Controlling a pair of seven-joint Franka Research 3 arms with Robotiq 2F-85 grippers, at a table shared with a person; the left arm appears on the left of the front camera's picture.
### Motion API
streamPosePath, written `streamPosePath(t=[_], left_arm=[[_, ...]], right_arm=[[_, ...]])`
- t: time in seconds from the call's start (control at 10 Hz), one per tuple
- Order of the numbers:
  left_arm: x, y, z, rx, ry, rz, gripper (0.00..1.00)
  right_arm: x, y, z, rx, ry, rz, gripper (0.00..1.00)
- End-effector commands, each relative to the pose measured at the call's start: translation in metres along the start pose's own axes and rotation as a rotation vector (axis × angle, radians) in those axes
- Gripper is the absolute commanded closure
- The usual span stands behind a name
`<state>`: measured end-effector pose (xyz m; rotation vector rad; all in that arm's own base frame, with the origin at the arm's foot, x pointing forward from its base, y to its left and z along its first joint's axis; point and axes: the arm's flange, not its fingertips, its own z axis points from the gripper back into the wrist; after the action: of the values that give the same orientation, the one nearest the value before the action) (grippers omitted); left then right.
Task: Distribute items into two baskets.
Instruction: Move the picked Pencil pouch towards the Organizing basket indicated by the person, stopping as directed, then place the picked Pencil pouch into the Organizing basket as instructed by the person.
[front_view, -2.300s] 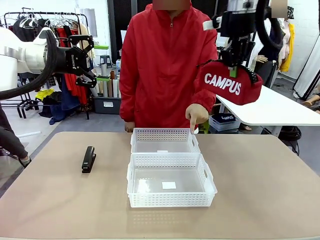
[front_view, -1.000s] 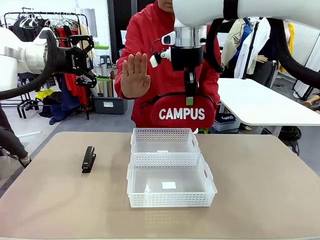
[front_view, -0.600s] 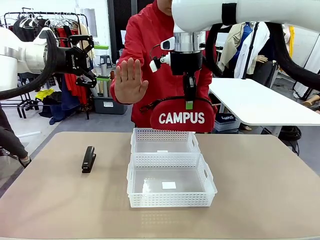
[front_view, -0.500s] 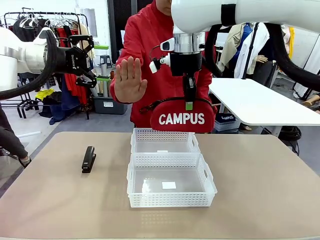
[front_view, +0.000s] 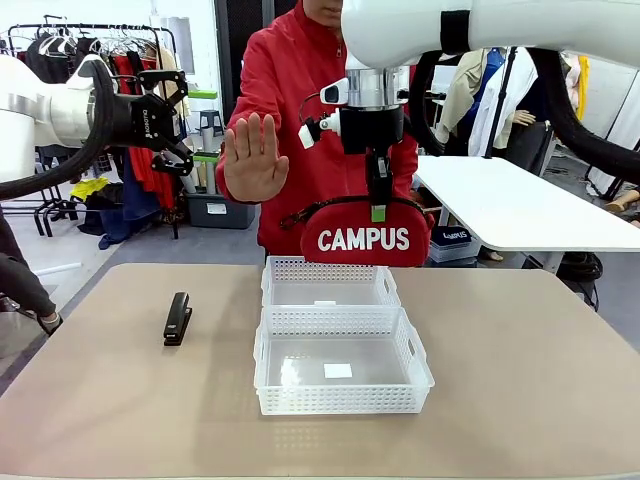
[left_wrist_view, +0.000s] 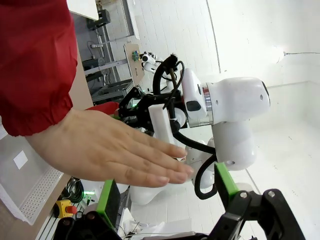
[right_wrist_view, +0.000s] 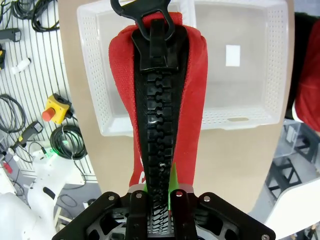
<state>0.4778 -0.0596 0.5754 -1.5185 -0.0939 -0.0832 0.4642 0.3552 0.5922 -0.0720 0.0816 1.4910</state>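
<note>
One pouch (front_view: 363, 238), earlier rightward, now above far basket (front_view: 300, 270)

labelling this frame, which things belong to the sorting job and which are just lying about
Job: red CAMPUS pouch, black stapler, far basket, near basket.
Lying about: clothes rack, white side table, grey bin.

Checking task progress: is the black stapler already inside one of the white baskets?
No, the stapler lies on the table, well to the left of the near basket and apart from it.
</note>
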Motion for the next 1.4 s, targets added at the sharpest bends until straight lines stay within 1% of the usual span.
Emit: streamPosePath(t=[0.0,1.3], left_arm=[[-0.0004,-0.0019,0.0006,-0.002,-0.002,-0.003,0.00],[-0.0004,-0.0019,0.0006,-0.002,-0.002,-0.003,0.00]], right_arm=[[-0.0009,0.0015,0.0020,-0.002,0.000,0.000,1.00],[-0.0009,0.0015,0.0020,-0.002,0.000,0.000,1.00]])
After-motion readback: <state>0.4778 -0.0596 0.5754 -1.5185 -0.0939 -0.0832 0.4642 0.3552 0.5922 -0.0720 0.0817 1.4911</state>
